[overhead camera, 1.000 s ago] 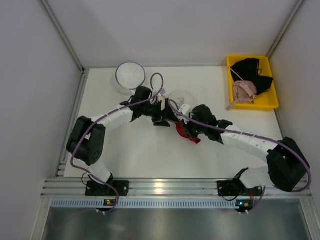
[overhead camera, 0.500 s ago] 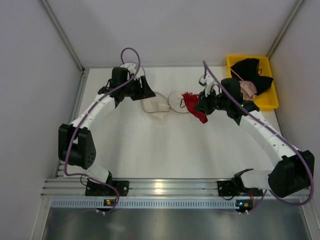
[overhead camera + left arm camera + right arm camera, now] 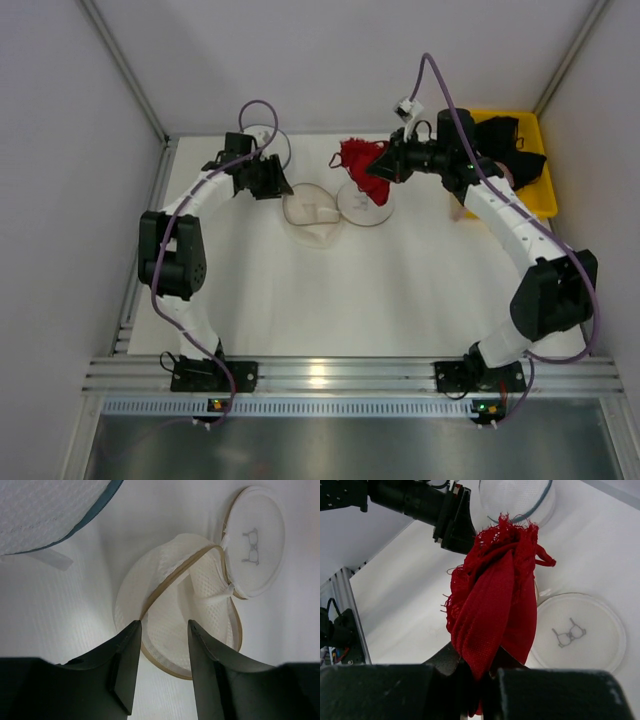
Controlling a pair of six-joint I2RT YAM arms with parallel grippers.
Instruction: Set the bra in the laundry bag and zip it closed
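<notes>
Bra (image 3: 495, 595): bunched, hanging in air, clamped tight in right tool (image 3: 385, 165), far-centre over worktop (image 3: 400, 290), close to flap (image 3: 367, 203) of laundry bag (image 3: 312, 215).
Bag unzipped, mouth gaping, lies just left of flap.
Left tool (image 3: 164, 630): jaws narrow gap, at bag's far-left rim; real hold, can't tell.
Risks:
- lace snags on tool at release
- bra lands on flap, not in mouth
- loose strap (image 3: 546, 560) trapped when zipping
- unheld bag slides w/ push

My left gripper (image 3: 164, 624) is at the laundry bag's (image 3: 200, 600) far-left rim; its mouth is otherwise gaping clear, another mesh bag (image 3: 45, 510) sitting nearby.
</notes>
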